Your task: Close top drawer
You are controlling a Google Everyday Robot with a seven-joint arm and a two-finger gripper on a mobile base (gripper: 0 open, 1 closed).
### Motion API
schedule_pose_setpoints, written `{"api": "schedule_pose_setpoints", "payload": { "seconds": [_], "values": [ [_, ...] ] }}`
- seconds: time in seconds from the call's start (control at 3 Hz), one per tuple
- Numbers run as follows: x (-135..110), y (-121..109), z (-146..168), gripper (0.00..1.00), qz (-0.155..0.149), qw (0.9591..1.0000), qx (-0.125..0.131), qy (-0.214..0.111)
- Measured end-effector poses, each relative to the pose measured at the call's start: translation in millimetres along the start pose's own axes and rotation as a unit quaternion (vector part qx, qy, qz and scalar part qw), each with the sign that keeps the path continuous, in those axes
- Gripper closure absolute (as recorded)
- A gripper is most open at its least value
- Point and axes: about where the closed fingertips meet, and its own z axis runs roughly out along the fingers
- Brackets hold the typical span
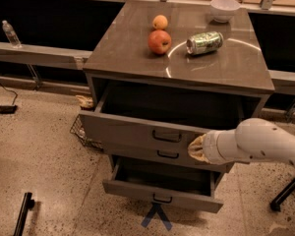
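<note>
The top drawer (130, 130) of the grey cabinet (221, 68) stands partly open, its plain front panel carrying a small black handle (167, 136). My gripper (195, 149), at the end of the white arm (258, 144) coming in from the right, rests against the right part of that front panel. Below it sits the slimmer drawer front (137, 153), nearly shut. The bottom drawer (160, 191) is pulled well out.
On the cabinet top lie a red apple (160, 42), an orange (160, 22), a green can (204, 43) and a white bowl (224, 9). A wire basket (81, 132) sits at the cabinet's left foot. A black chair leg (285, 193) stands at right, and a water bottle (10, 33) on the left ledge.
</note>
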Motion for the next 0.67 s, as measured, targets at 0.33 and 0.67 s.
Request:
{"api": "schedule_pose_setpoints", "payload": {
  "seconds": [0.33, 0.67],
  "values": [
    [5, -19, 5, 1.00, -0.015, 0.9998, 0.009, 0.005],
    [10, -36, 7, 1.00, -0.024, 0.9995, 0.019, 0.011]
  ]
}}
